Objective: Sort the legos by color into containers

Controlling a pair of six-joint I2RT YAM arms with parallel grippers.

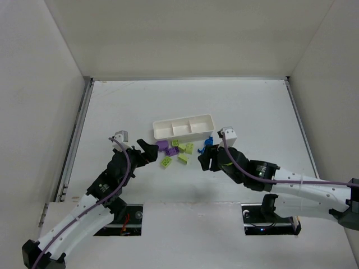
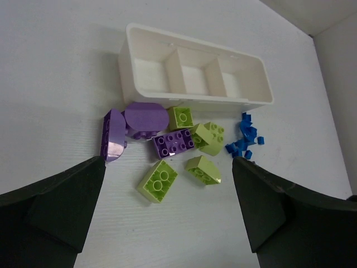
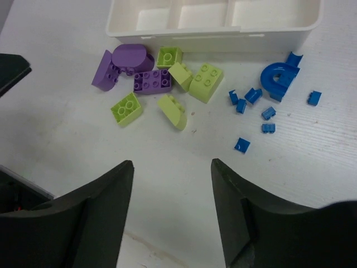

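Left pincer (image 2: 168, 164), right pincer (image 3: 173, 163) gape, empty.

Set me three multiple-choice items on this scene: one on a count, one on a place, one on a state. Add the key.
1. How many compartments has the white tray? A two; B three; C five.
2. Where do the blue legos lie? A in the tray; B on the table, right of the green legos in the top view; C stacked on the purple ones.
3. The tray is: A empty; B full of purple bricks; C upside down.
Key: 1 B, two dividers show; 2 B, loose beside the green ones; 3 A, all floors bare.
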